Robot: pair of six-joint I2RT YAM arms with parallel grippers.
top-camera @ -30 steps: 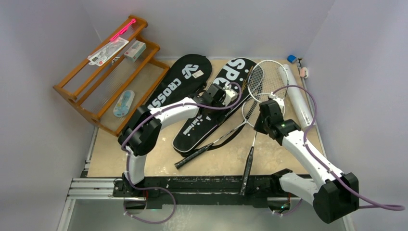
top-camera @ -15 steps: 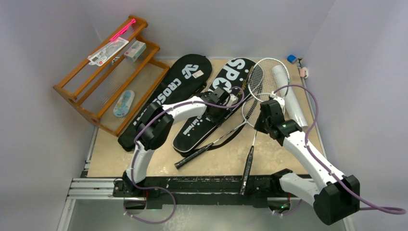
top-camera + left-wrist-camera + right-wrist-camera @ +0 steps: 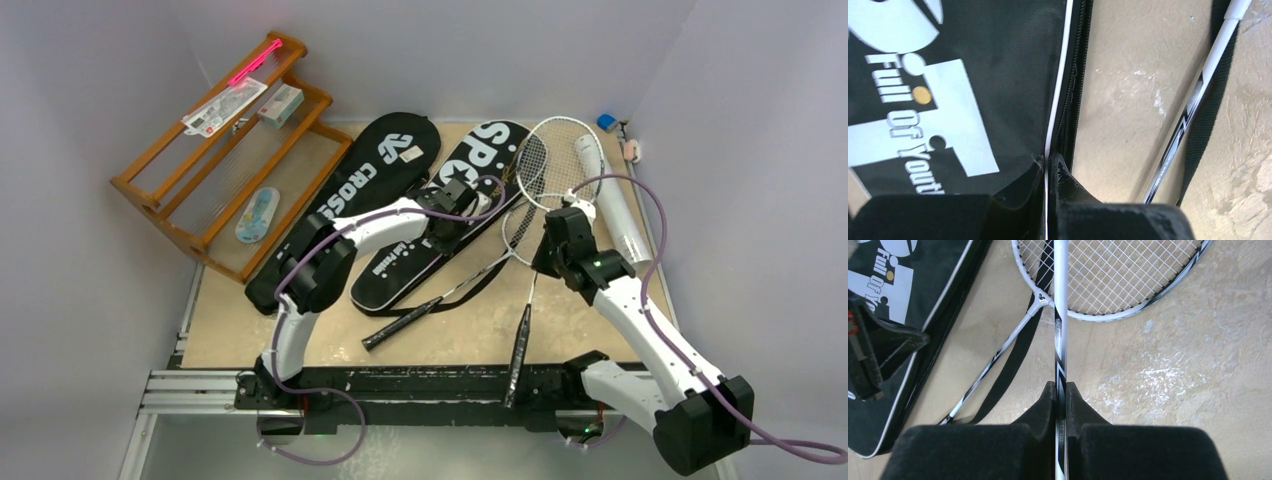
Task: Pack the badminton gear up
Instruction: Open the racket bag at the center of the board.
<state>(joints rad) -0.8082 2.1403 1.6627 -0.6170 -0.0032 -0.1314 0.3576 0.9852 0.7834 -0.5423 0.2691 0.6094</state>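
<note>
The black "SPORT" cover (image 3: 395, 270) lies mid-table, and my left gripper (image 3: 457, 212) is shut on its white-piped right edge (image 3: 1058, 90), fingers (image 3: 1068, 175) pinching the seam. The "CROSSWAY" cover (image 3: 365, 175) lies to its left. My right gripper (image 3: 548, 262) is shut on the thin shaft (image 3: 1060, 340) of one racket, whose black handle (image 3: 517, 345) points to the near edge. That shaft crosses the strung head (image 3: 1118, 275) of a second racket, whose handle (image 3: 400, 325) lies beside the cover's black strap (image 3: 1215, 85). A long white tube (image 3: 615, 205) lies at the right.
An orange-brown wooden rack (image 3: 190, 215) with small packets and a pink stick stands at the back left. A small blue thing (image 3: 607, 122) and a pale one (image 3: 630, 150) sit in the back right corner. Grey walls close in on both sides.
My left gripper has closed on the SPORT cover's edge, and the cover's lower end has slid slightly left. The right arm has shifted a little to the right with its racket.
</note>
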